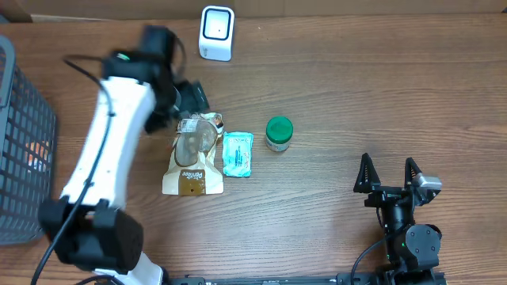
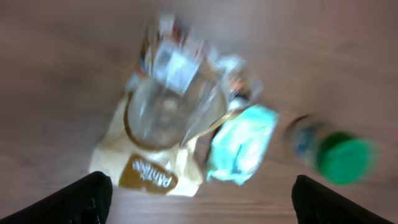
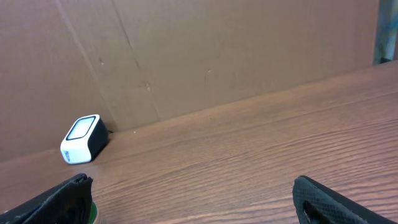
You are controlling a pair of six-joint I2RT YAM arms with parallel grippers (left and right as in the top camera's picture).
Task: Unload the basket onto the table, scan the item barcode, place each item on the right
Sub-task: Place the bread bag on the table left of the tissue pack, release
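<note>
A white barcode scanner point(image 1: 216, 32) stands at the table's far edge and shows in the right wrist view too, scanner point(image 3: 84, 138). Three items lie mid-table: a cream bag point(image 1: 192, 154) with a clear window, a teal packet point(image 1: 237, 153) and a green-lidded jar point(image 1: 278, 133). My left gripper point(image 1: 192, 100) hovers above the bag's far end. In the blurred left wrist view that gripper point(image 2: 202, 202) is open and empty over the bag point(image 2: 158, 130), packet point(image 2: 239, 143) and jar point(image 2: 336, 155). My right gripper point(image 1: 388, 176) stands open and empty at the near right.
A dark wire basket point(image 1: 20, 142) takes up the table's left edge. A brown cardboard wall point(image 3: 217, 50) runs behind the scanner. The right gripper point(image 3: 199, 202) faces bare wood, and the jar's green lid point(image 3: 92, 214) peeks beside its left finger.
</note>
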